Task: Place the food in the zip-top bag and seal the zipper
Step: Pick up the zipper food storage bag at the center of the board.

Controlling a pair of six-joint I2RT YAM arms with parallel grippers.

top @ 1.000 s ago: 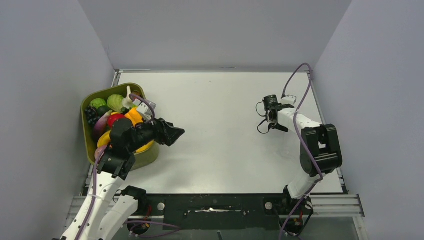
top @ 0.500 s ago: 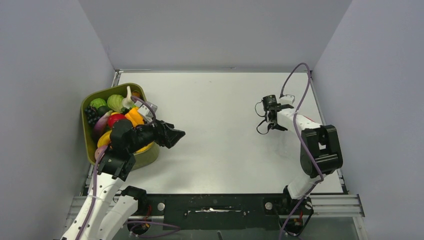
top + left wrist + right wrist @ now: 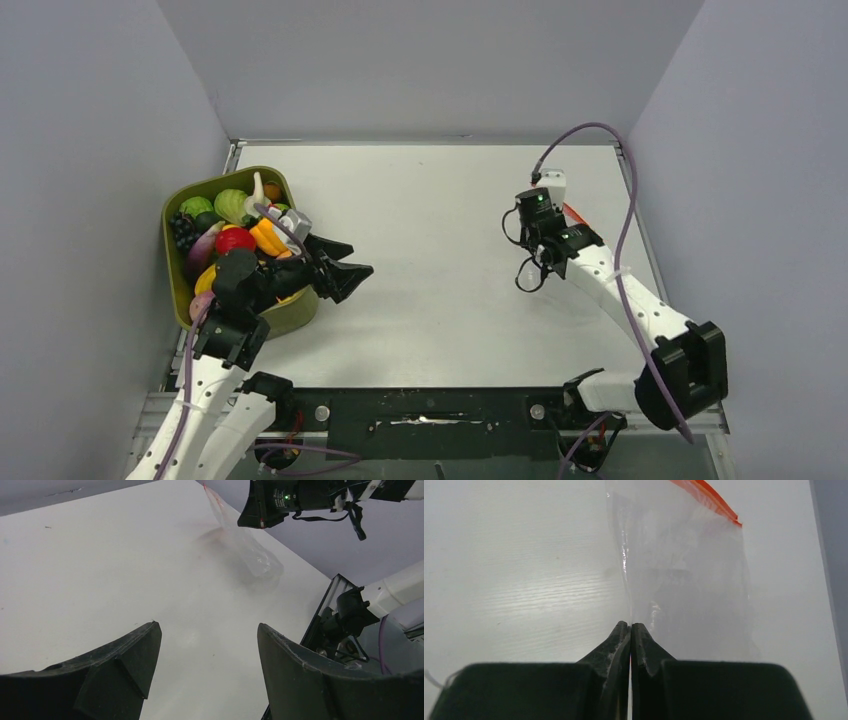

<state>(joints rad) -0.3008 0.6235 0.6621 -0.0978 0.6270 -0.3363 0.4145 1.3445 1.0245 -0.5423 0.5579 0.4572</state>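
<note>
Zip-top bag: clear soft pouch (image 3: 689, 580) at the right side of the table, well apart from the food. 1 side edge is drawn up into the right gripper's tips, and the rest spreads away from them over the white surface.
Zipper: thin red-orange strip (image 3: 706, 495) along the pouch's far edge, at the end away from the pinch. Whether it is pressed closed cannot be told.
Right gripper: (image 3: 630, 630) its 2 fingers are pressed together, pinching the pouch's thin side edge between the tips.
Seen from the left wrist: the pouch slants down beneath the right gripper, its lower end bulging close to the table. Whether it touches cannot be told.
Food: glossy toy pieces (image 3: 235, 240) in yellow, red, orange, green and dark purple, heaped in the tray at the table's left side.
Tray: olive-green and rounded (image 3: 172, 270), near the left wall. The left arm reaches over its near right corner.
Left gripper: (image 3: 348, 262) fingers spread wide with nothing between them, just right of the tray over bare table, pointing toward the pouch.
Table: white (image 3: 430, 200), with grey panels (image 3: 90, 150) on 3 sides.
</note>
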